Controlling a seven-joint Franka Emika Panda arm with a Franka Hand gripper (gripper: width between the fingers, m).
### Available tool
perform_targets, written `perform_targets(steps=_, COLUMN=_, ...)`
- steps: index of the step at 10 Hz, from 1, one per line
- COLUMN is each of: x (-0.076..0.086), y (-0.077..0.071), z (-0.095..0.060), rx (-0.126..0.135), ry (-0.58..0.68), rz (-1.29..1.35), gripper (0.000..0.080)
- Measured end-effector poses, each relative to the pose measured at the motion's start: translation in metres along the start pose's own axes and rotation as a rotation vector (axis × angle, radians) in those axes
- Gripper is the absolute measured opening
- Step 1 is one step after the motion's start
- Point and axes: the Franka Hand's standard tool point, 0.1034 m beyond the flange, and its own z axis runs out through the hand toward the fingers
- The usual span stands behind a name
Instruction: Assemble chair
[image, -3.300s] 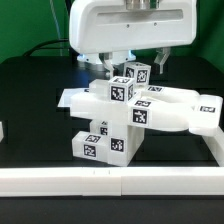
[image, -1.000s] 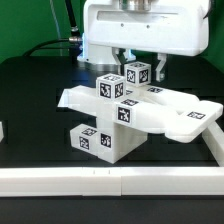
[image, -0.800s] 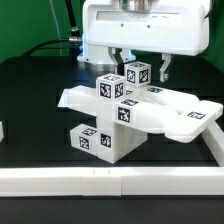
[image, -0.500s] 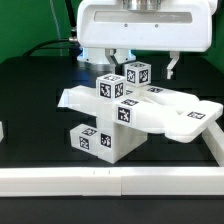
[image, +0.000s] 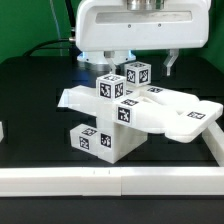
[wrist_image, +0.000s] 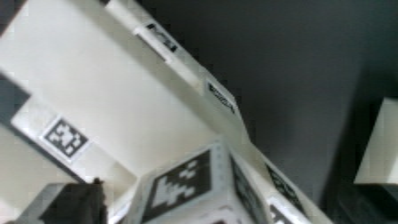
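- The black worktop (image: 30, 95) carries the half-built chair (image: 125, 112) near the middle: tagged blocks stacked, with a flat seat-like slab jutting toward the exterior view's right.
- The gripper (image: 140, 62) hangs above the rear block, fingers spread and touching nothing.
- Judged: between steps; the next move calls for closing the fingers on the rear block.

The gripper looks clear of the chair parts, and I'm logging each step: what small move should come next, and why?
Probably close the fingers on the rear block. The gripper hangs open above the chair, its fingers apart and touching nothing, and the stacked tagged blocks stand unsupported.
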Motion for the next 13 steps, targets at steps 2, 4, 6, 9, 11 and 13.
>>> perform_targets(steps=2, x=-0.0005, y=0.0016, z=0.0002, rx=0.0, ry=-0.001, rz=-0.151, gripper=0.0648)
perform_targets(steps=4, x=-0.0006, y=0.0017, z=0.0003, rx=-0.001, ry=-0.001, rz=-0.242, gripper=0.0648)
perform_targets(steps=6, x=-0.0008, y=0.0017, z=0.0004, rx=-0.001, ry=-0.001, rz=-0.249, gripper=0.0635)
perform_targets(steps=9, x=-0.001, y=0.002, z=0.0005, rx=-0.001, ry=-0.002, rz=-0.248, gripper=0.0268)
perform_targets(steps=11, x=-0.001, y=0.0019, z=0.0005, rx=0.0, ry=-0.001, rz=-0.214, gripper=0.0268)
perform_targets(steps=13, x=-0.0009, y=0.0013, z=0.0006, rx=0.002, ry=-0.001, rz=-0.048, gripper=0.0268)
